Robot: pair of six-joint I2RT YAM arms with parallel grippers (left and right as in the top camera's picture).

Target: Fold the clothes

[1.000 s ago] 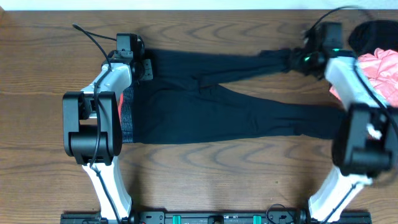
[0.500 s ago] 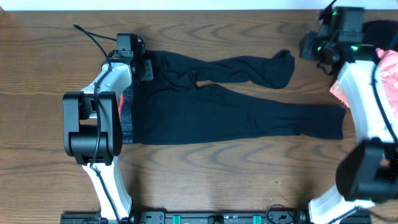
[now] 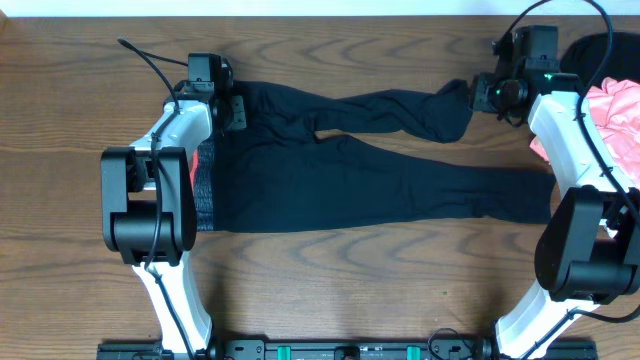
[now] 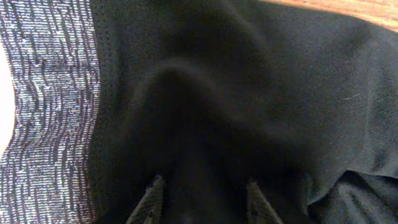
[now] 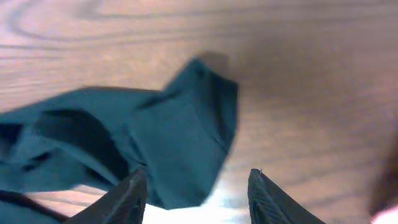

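Black leggings lie flat across the table, with the grey waistband at the left. The upper leg is bunched and its cuff lies short of the lower leg's end. My left gripper sits on the top waist corner. In the left wrist view its jaws stand apart, pressed into black fabric with a ridge between them, beside the waistband. My right gripper is open just right of the upper cuff. In the right wrist view it hovers above the cuff and holds nothing.
A pink garment and a black garment lie piled at the far right edge, beside the right arm. A black cable runs behind the left arm. Bare wooden table lies in front of the leggings.
The right gripper let go of the stretched upper leg, which sprang back left and bunched. It swung up and right, then came back beside the cuff. The left arm has not moved.
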